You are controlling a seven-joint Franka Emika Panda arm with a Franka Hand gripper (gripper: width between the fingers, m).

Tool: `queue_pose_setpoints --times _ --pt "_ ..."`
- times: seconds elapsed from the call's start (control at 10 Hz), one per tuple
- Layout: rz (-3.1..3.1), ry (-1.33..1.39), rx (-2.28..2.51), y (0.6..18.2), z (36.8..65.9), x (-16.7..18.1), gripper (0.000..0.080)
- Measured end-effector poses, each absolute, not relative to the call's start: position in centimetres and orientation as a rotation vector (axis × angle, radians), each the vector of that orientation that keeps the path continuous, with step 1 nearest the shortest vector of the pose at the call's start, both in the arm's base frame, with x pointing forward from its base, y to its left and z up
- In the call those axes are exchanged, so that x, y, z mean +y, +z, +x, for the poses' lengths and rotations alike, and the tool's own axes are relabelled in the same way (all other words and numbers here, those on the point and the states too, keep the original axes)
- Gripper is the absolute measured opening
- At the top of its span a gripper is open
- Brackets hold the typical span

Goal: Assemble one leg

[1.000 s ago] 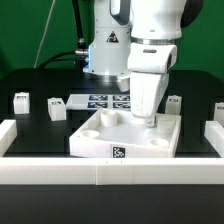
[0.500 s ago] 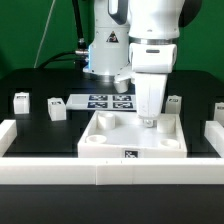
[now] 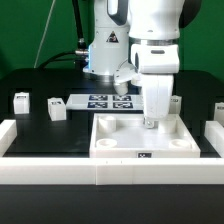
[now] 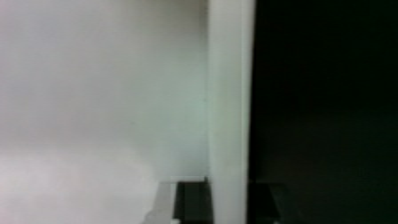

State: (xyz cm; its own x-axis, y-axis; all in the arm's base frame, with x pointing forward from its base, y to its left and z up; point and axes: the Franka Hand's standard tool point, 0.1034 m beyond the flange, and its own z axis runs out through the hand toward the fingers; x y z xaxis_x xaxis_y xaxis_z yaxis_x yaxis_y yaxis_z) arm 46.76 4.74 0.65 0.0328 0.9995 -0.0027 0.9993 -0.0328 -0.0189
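**End effector down inside the tray-like top, no leg in hand yet**
At lower centre the white tray-like top (image 3: 110, 152) lies on the black counter (image 3: 50, 135). The end effector (image 3: 150, 122) is planted in its right half, and its fingers are nearly closed. Farther back at left a leg (image 3: 57, 110) stands free. The likely next move is to stay down and keep turning.

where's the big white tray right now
Exterior view: the tray sits centre front by the white front wall, before the marker board, the gripper reaching into its far side.
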Motion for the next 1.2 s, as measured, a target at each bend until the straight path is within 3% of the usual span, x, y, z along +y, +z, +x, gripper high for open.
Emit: queue_pose_setpoints --times 0.5,1.1,1.2 --pt "-2.201 -0.006 -2.219 0.7 49.0 7.2 0.0058" --pt "-2.213 0.013 -2.189 0.7 49.1 9.0 0.0058" --pt "-2.214 0.013 -2.188 0.6 49.1 9.0 0.0143"
